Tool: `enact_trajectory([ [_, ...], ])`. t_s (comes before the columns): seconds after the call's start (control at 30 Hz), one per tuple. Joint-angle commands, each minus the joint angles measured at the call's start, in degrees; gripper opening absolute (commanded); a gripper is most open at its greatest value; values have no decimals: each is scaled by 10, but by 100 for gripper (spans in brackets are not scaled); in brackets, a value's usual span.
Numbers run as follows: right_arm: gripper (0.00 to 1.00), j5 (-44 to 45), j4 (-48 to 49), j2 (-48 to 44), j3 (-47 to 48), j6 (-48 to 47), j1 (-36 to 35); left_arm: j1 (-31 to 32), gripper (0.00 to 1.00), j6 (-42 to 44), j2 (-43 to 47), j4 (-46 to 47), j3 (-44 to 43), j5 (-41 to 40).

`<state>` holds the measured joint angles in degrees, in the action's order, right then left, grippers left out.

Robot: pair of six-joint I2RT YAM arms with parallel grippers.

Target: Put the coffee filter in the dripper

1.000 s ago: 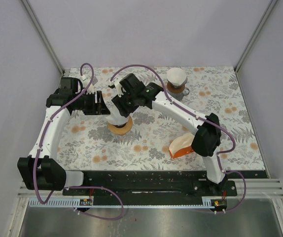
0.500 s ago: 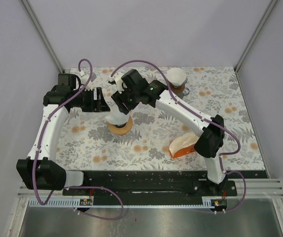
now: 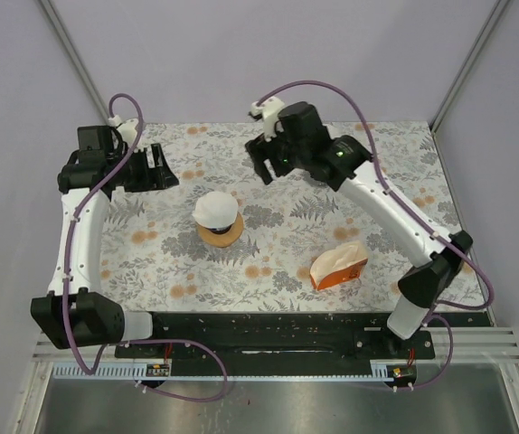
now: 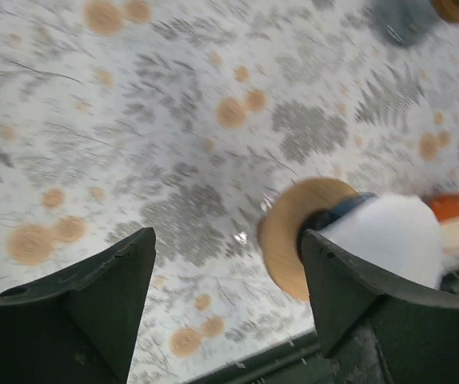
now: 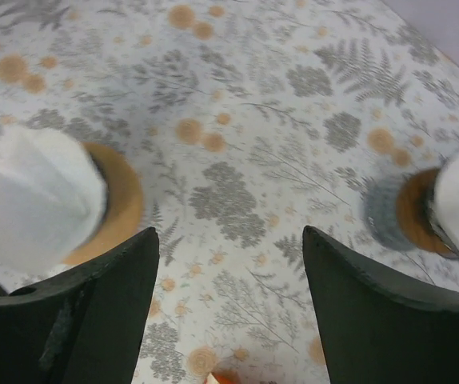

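Note:
The dripper [image 3: 218, 231] stands mid-table on its round wooden base, with the white coffee filter [image 3: 215, 209] sitting in its top. My left gripper [image 3: 156, 167] hovers to its far left, open and empty. My right gripper [image 3: 263, 163] hangs behind and to the right of it, open too. The left wrist view has the wooden base [image 4: 292, 232] and filter [image 4: 396, 238] beside the right finger, with nothing between the left gripper [image 4: 225, 240] fingertips. The right wrist view shows the filter [image 5: 33, 198] on the base [image 5: 123, 204] at left, clear of the right gripper [image 5: 229, 236].
An orange and white filter pack [image 3: 338, 268] lies at the front right. A second dripper with a white filter [image 5: 433, 210] stands at the back, hidden by my right arm in the top view. Grey walls enclose the floral mat [image 3: 278, 262].
Both grippers have opened and drawn away from the dripper, the left toward the far left, the right up and back to the right. The filter stays in the dripper.

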<state>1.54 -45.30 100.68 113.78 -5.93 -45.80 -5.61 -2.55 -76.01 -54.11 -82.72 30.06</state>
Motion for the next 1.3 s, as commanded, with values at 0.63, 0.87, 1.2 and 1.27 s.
enact_trajectory([
  [0.63, 99, 102, 419, -321, -586, 150, 489, -63, 99, -14, 35, 594, 361, -310],
  [0.87, 99, 133, 556, -313, -687, 137, 490, -62, 99, -78, 29, 689, 438, -267],
  [1.2, 100, 136, 688, -288, -778, 124, 490, -58, 99, -92, 10, 748, 488, -261],
  [1.27, 99, 132, 714, -282, -798, 120, 490, -57, 99, -89, 5, 751, 488, -254],
])
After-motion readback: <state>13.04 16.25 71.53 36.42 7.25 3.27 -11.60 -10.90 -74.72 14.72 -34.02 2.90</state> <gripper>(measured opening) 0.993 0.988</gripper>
